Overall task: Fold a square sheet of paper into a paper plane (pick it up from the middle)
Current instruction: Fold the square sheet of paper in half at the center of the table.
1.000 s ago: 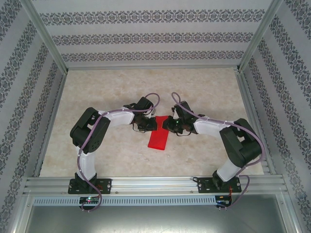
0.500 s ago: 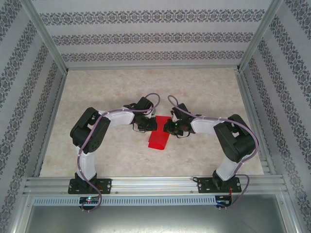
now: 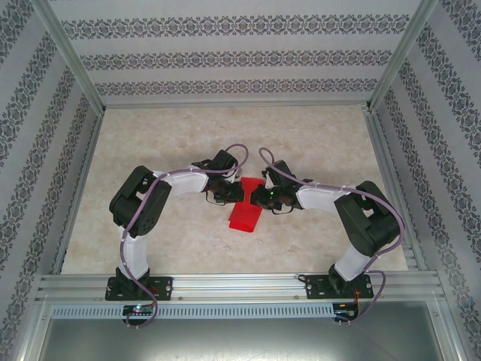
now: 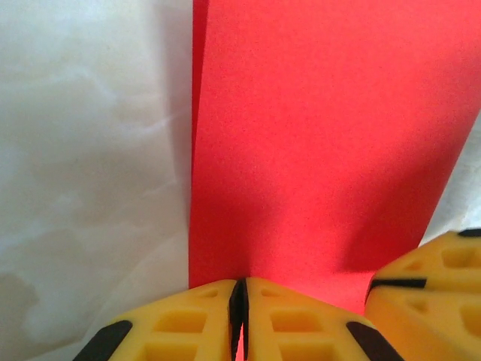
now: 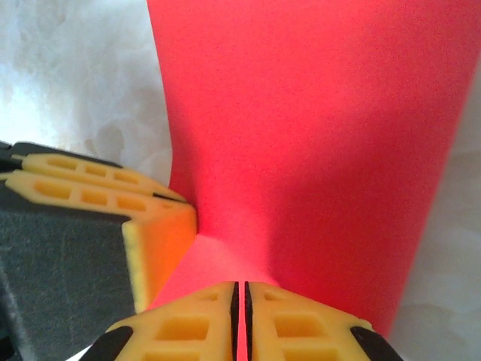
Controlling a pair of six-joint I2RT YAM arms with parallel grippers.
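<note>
Left jaws shut and right jaws nearly shut near the middle of the folded red sheet of paper (image 3: 244,216), mid-desk (image 3: 316,143); risk: arms pulling apart tears it or skews crease

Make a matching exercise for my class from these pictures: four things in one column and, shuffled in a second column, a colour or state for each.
Column one
1. sheet of paper
2. left gripper
3. table
4. back wall

Column two
a. pale and marbled
b. yellow fingers, pinched shut on the paper
c. bright red
d. white with grey patterned bands

Right pairs: 1-c, 2-b, 3-a, 4-d.
</note>
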